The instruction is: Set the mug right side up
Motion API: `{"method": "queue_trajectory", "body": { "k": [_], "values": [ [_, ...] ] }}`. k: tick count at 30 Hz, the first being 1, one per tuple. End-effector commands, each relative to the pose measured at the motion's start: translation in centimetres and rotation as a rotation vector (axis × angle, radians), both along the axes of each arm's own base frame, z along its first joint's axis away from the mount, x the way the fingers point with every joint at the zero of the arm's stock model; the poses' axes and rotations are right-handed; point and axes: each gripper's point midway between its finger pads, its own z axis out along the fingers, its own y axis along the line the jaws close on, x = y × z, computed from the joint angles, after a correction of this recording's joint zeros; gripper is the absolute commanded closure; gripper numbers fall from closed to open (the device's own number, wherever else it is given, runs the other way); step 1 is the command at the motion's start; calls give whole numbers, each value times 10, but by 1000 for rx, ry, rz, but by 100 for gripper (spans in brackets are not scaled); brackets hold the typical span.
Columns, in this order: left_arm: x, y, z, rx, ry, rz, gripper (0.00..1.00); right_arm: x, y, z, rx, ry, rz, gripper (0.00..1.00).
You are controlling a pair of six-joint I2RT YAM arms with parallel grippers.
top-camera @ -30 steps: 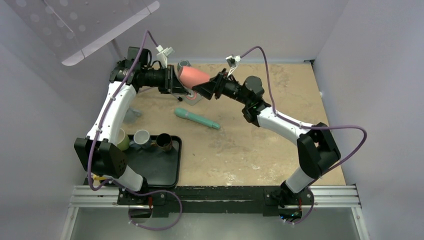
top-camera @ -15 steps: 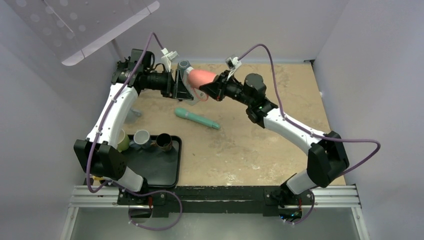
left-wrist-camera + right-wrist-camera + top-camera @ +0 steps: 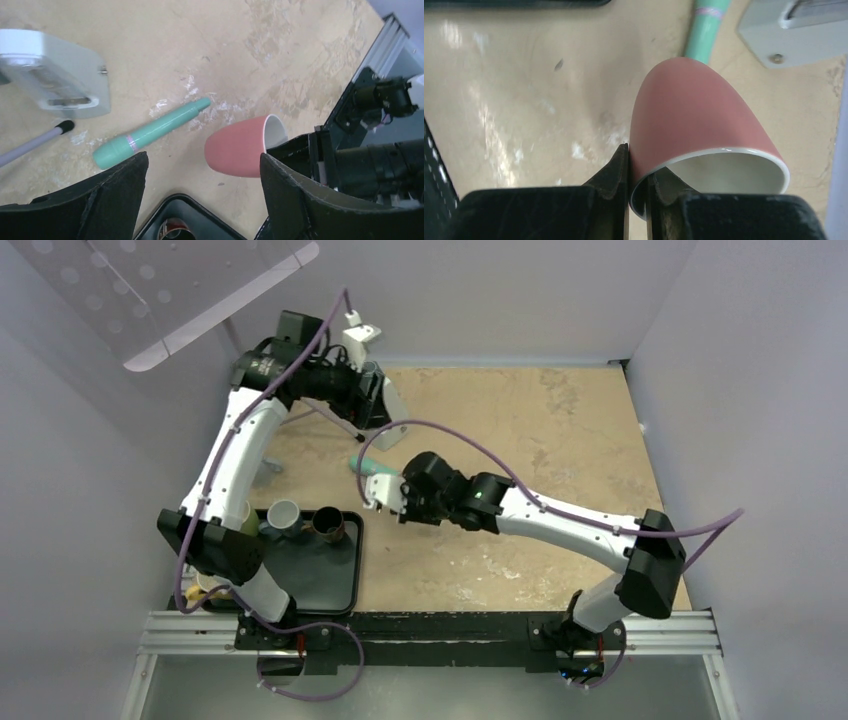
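The pink mug [image 3: 696, 110] with a white inside hangs on its side just above the table, its mouth toward my right wrist. My right gripper [image 3: 638, 170] is shut on its rim, one finger outside the wall and one inside. In the left wrist view the mug [image 3: 237, 152] shows below and ahead, between but well clear of the spread fingers of my left gripper [image 3: 202, 200], which is open and empty. From the top view the mug is hidden under the right wrist, and the left gripper [image 3: 375, 400] is raised at the back.
A teal pen [image 3: 150, 132] lies on the table just beyond the mug. A grey-white device [image 3: 55, 75] sits farther back. The black tray [image 3: 320, 575] at the front left holds a white cup [image 3: 283, 512] and a dark cup [image 3: 328, 523].
My left gripper opened and let go of the mug. My right gripper shut on the rim and carried the mug down and to the front, toward the tray.
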Motion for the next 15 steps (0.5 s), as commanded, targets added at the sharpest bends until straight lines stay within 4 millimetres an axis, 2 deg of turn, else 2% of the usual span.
{"method": "queue_trajectory", "body": {
  "k": [1,4,7,11,15],
  "values": [
    [-18,-28,-37,154,25,-139,15,7,-9,18,-235,-177,90,100],
    [-35,-45,-59,188,57,-216,15,-5,2,6,-282,-143,150,100],
    [-53,-57,-81,238,73,-298,16,-7,5,-4,-313,-125,163,100],
    [-59,-57,-116,352,71,-337,19,-7,9,-8,-324,-120,165,100],
    [-61,-60,-140,411,60,-358,21,-6,12,-10,-326,-119,161,100]
  ]
}}
